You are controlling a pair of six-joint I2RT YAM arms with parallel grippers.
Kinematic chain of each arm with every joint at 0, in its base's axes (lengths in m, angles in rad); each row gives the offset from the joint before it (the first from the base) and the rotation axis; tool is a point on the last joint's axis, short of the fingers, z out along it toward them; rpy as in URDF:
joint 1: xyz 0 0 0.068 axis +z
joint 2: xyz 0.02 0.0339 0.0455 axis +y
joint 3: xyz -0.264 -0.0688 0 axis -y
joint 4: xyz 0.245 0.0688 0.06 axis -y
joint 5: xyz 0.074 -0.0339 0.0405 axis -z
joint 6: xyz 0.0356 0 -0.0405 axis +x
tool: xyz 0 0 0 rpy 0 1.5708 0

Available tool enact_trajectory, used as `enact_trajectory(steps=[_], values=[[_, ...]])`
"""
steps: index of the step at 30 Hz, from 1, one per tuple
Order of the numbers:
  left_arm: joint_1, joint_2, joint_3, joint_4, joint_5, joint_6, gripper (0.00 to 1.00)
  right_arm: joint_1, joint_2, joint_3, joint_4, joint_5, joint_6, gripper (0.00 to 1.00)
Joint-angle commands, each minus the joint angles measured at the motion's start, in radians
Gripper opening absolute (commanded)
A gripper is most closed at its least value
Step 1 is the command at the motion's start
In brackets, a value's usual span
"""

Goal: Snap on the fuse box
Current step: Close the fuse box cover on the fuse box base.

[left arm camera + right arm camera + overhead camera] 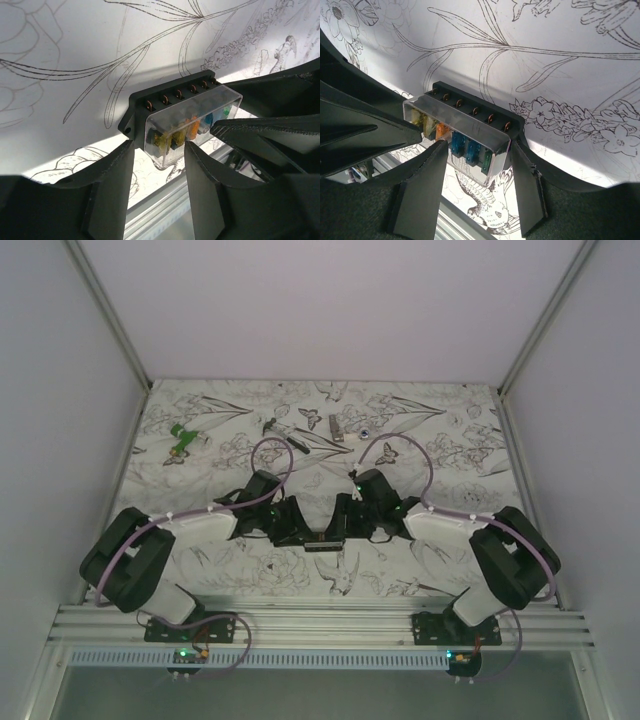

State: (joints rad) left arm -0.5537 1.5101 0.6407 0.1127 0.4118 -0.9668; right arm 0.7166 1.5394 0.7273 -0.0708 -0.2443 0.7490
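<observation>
The fuse box (321, 543) is a black base with a clear cover over yellow, orange, blue and green fuses. It is held in the air between my two grippers, above the table near its front edge. My left gripper (157, 147) is shut on one end of the fuse box (180, 112), one finger on the black base and one on the clear cover. My right gripper (477, 150) is shut on the other end of the fuse box (465, 125) in the same way. In the top view the left gripper (297, 530) and right gripper (345, 528) face each other.
A green plastic piece (181, 439) lies at the far left. A thin dark tool (272, 426) and a small grey part (337, 427) lie at the far middle. An aluminium rail (320, 620) runs along the near edge. White walls close in three sides.
</observation>
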Motion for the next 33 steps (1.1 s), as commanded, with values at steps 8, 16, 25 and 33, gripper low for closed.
enact_trajectory(steps=[8,16,25,33], values=[[-0.025,0.151,0.004,-0.265,-0.245,0.119,0.44,0.013,0.125,0.026,-0.045,0.035,-0.036,0.54],[-0.029,0.117,0.024,-0.264,-0.257,0.132,0.46,0.013,0.129,0.028,-0.038,0.06,-0.05,0.47],[-0.029,-0.066,0.084,-0.283,-0.253,0.177,0.64,0.001,-0.046,0.068,-0.064,0.129,-0.139,0.56],[0.025,-0.213,0.073,-0.348,-0.374,0.24,0.88,-0.114,-0.191,0.049,-0.112,0.307,-0.228,0.75]])
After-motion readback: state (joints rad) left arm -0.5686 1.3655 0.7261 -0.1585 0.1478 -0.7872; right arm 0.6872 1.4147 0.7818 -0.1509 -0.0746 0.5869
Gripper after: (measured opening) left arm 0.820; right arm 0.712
